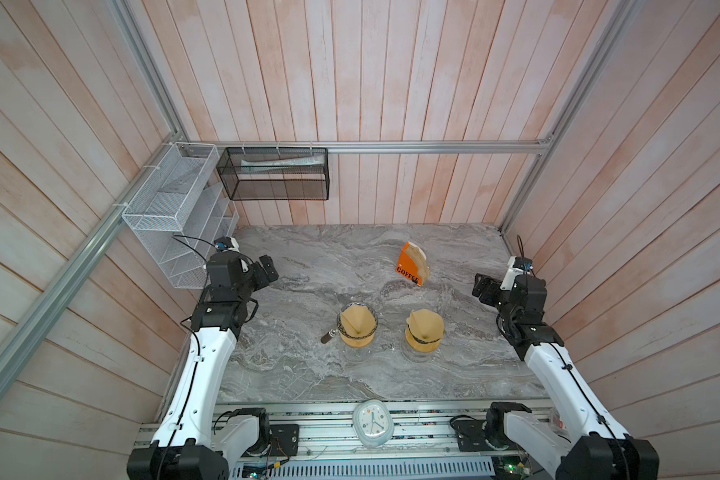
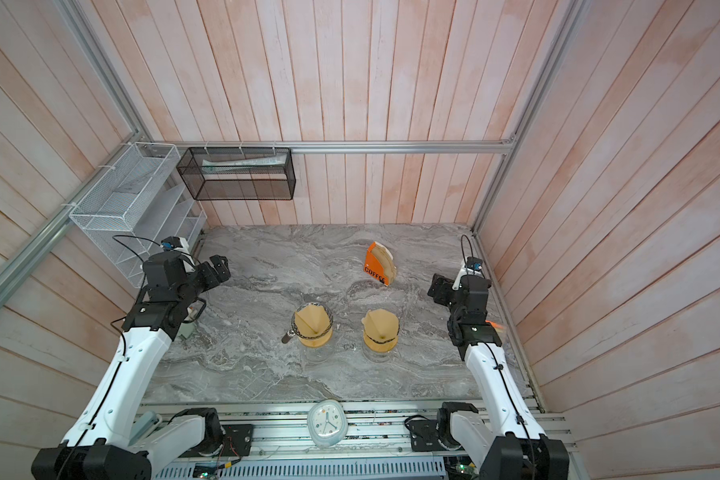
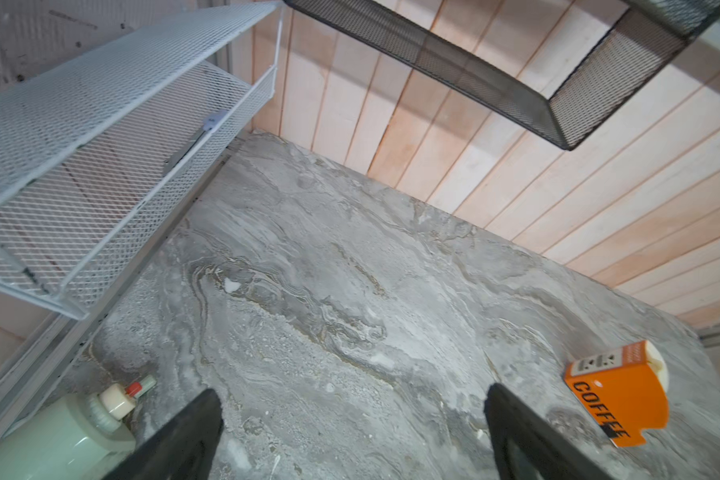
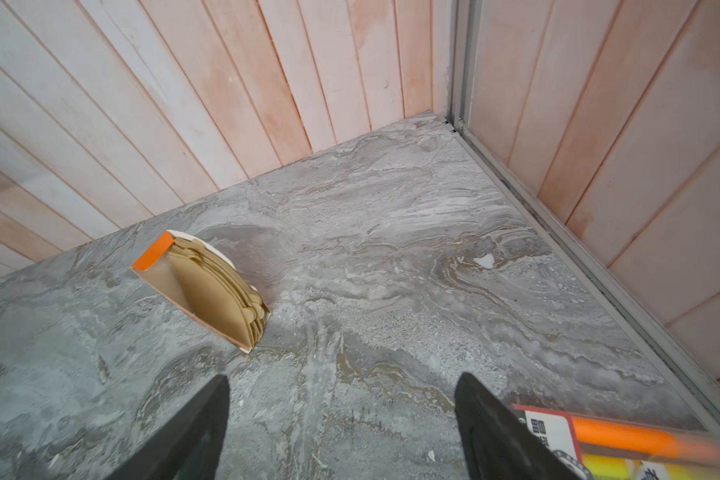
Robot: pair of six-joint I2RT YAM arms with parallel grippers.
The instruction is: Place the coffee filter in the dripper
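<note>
Filters [image 1: 356,321] sit in both drippers [image 1: 422,340]; job looks done. My left pincer [image 1: 270,269] and right pincer [image 1: 482,286] hang open, empty.

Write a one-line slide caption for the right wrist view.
Right gripper, jaws open and empty, over the grey marble tabletop, facing the open orange cardboard box of brown paper coffee filters.

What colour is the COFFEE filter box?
Filter box is orange with black lettering; best in left wrist view.

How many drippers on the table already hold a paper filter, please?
2. The left dripper, with a handle, stands near the table's middle; the right dripper stands beside it, apart. Each holds a brown filter. None seems hidden.
</note>
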